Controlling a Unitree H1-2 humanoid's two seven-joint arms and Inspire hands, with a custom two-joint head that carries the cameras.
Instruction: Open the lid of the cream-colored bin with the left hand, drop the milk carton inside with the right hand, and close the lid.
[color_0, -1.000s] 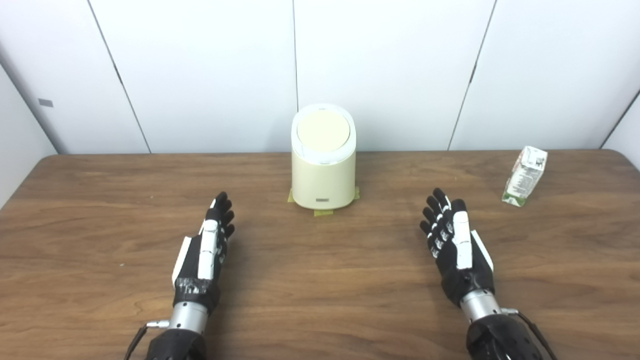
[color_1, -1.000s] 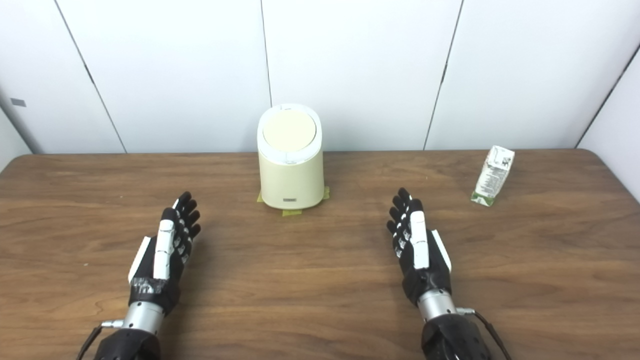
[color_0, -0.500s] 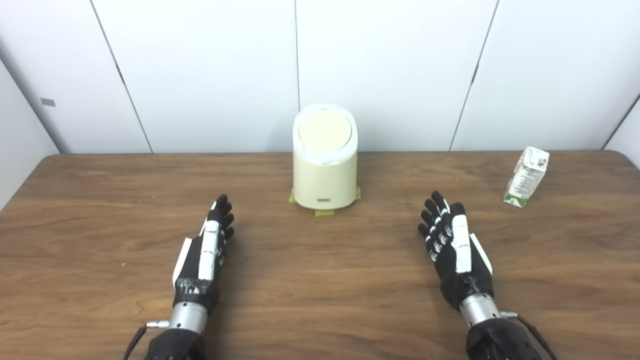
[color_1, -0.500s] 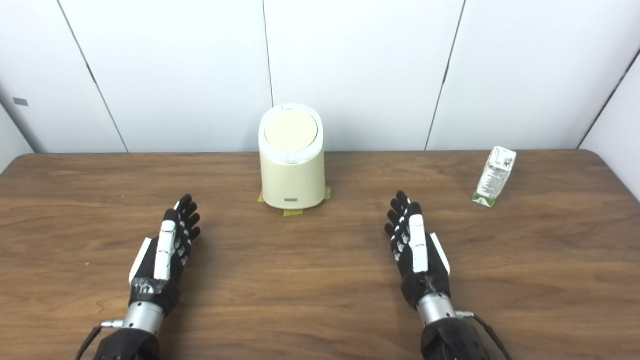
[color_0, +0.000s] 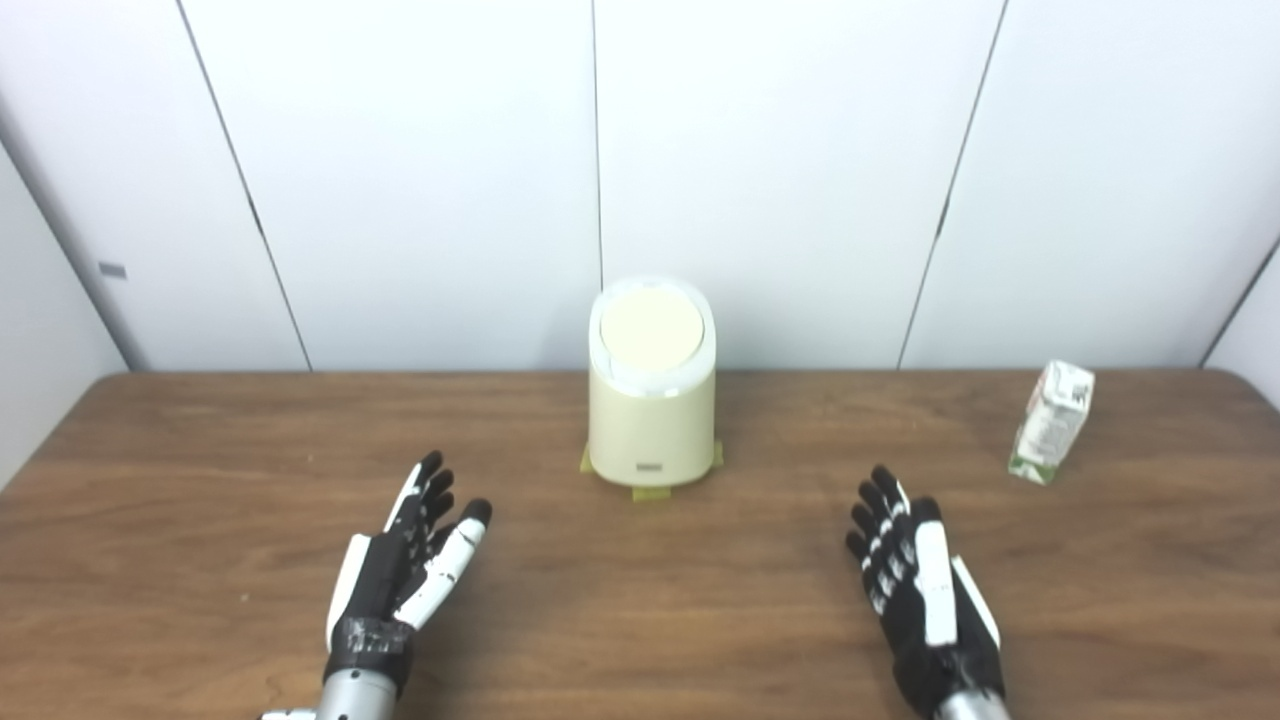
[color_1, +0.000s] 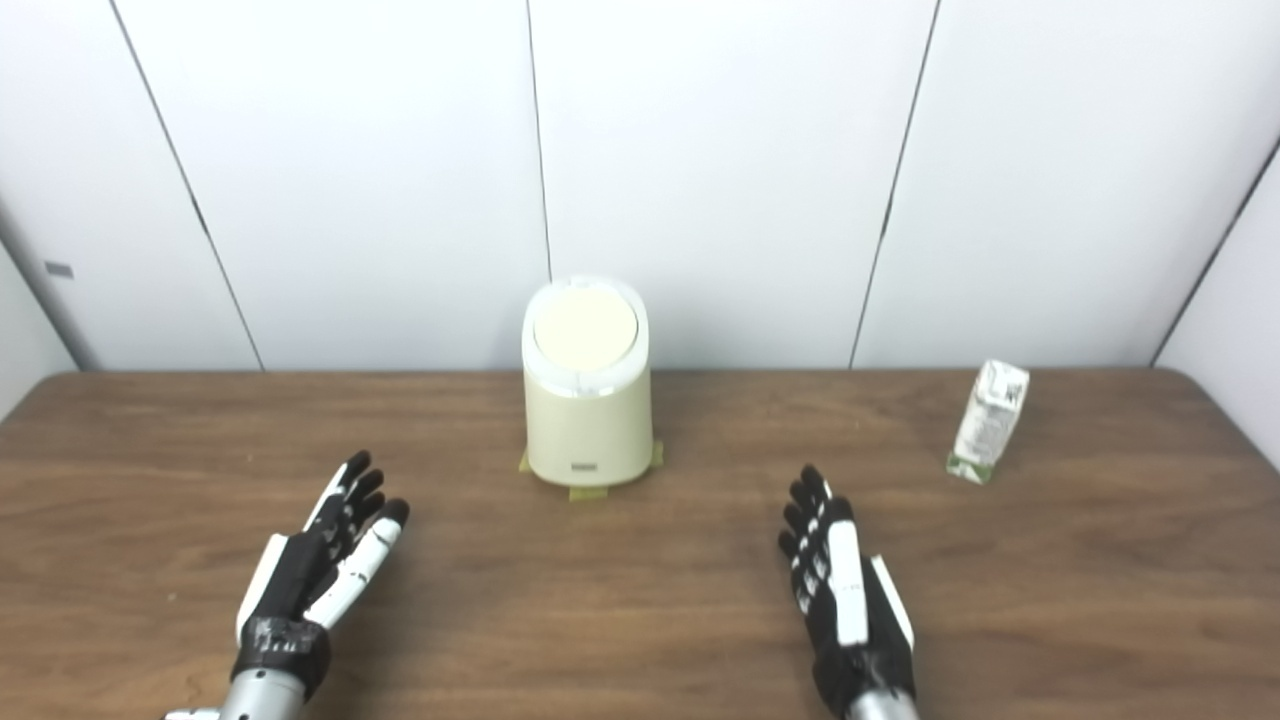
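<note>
At 2 o'clock on desk (color_0: 200, 450): milk carton (color_0: 1050, 421), likely light, crushable; grasp side panels. Cream-colored bin (color_0: 651, 420) lid (color_0: 651, 327) closed. Left robot hand (color_0: 400, 575), right robot hand (color_0: 925, 600) both released, empty.

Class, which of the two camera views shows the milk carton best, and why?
The right eye view: the milk carton stands further inside the picture there, clear of the edge. The left eye view shows the same upright carton, just as sharp, but nearer the right edge.

A wooden table (color_0: 200, 480) is being shown beneath white wall panels (color_0: 420, 170). Yellow-green tape pieces (color_0: 650, 492) are being seen stuck to its top, and a small grey tag (color_0: 112, 270) is being carried by the left panel.
</note>
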